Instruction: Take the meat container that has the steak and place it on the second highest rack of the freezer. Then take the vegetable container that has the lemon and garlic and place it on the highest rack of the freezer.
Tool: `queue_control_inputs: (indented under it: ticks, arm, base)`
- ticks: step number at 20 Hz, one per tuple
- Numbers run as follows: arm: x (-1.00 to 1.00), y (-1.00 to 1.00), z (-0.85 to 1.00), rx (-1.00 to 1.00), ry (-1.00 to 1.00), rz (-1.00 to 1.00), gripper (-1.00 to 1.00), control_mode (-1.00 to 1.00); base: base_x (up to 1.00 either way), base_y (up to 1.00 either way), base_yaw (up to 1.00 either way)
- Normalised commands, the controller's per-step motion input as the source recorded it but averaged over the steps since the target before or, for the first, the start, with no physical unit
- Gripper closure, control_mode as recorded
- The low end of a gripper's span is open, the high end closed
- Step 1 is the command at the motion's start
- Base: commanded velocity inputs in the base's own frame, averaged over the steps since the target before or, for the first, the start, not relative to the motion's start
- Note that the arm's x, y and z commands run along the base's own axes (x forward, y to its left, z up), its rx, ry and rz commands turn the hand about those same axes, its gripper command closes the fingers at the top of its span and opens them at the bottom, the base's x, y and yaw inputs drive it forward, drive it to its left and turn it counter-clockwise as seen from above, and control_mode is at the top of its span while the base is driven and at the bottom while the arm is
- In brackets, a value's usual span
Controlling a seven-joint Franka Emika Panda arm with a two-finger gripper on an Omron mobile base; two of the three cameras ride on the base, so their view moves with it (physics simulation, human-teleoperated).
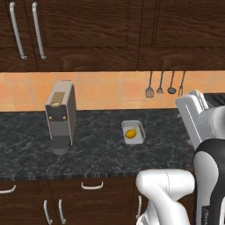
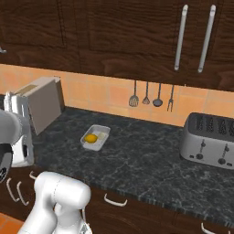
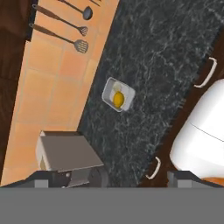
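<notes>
Lying open on all sides on the dark worktop (image 1: 96,154): a small white container (image 1: 133,132) with the lemon (image 1: 130,133). Standing well apart to its left, a grey coffee machine (image 1: 60,116); sitting far right, a toaster (image 2: 208,140). Hanging behind, on the wall, utensils (image 1: 165,84).

Dark marbled stone counter (image 1: 96,149), glossy dark wood cabinets (image 1: 88,30), matt orange tile backsplash (image 1: 105,92), brushed metal toaster (image 2: 208,141).
</notes>
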Motion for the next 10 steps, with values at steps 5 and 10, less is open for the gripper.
queue_control_inputs:
  ticks: [5, 10]
  arm:
    - [0.14, -0.48, -0.45, 0.03, 0.15, -0.10, -1.00, -1.00]
    - [0.56, -0.61, -0.42, 0.06, 0.31, -0.04, -1.00, -1.00]
  base:
    - [0.00, 0.00, 0.00]
    - [0.00, 0.00, 0.00]
